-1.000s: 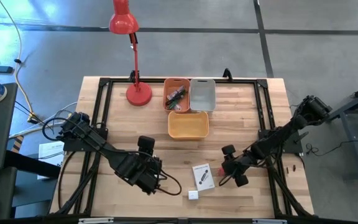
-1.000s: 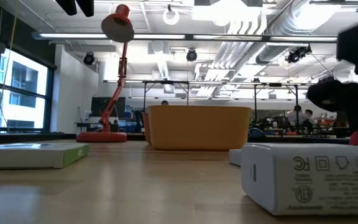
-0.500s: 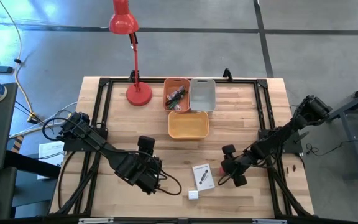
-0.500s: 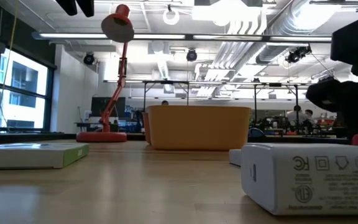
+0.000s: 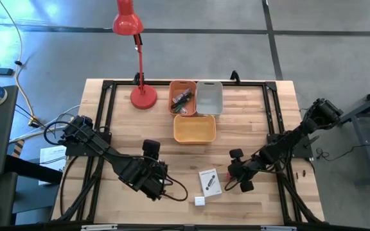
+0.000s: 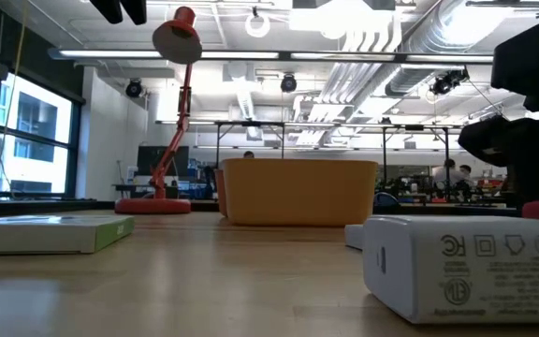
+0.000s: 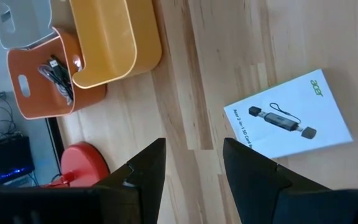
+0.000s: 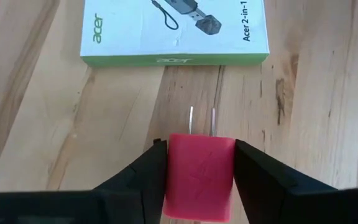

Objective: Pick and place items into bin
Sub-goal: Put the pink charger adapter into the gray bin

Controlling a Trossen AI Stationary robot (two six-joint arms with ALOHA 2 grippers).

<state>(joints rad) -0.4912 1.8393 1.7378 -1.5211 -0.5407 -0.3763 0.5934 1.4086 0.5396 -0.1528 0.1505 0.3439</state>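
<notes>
A: Where is the pink plug relative to the right claw?

B: The pink plug sits right between the two dark fingers, which press against both its sides, so the claw is clamped on it. Its two thin metal prongs point away from the claw toward the white box, which lies just ahead on the table.

A: What do the things look like?

B: The plug is a smooth, matte pink block with rounded edges. The box is flat, white on top with a green edge, and carries a printed picture of a small adapter. The table is pale wood planks with visible grain. Farther from the claw stand three plastic bins: yellow, orange and grey.

A: What does one view add over another?

B: From above, a white block lies near the box, and dark cables lie in the orange bin. The low view shows that block close up, with printed marks on its side.

A: And the left claw?

B: It hangs over bare wood beside the box, fingers apart, holding nothing.
</notes>
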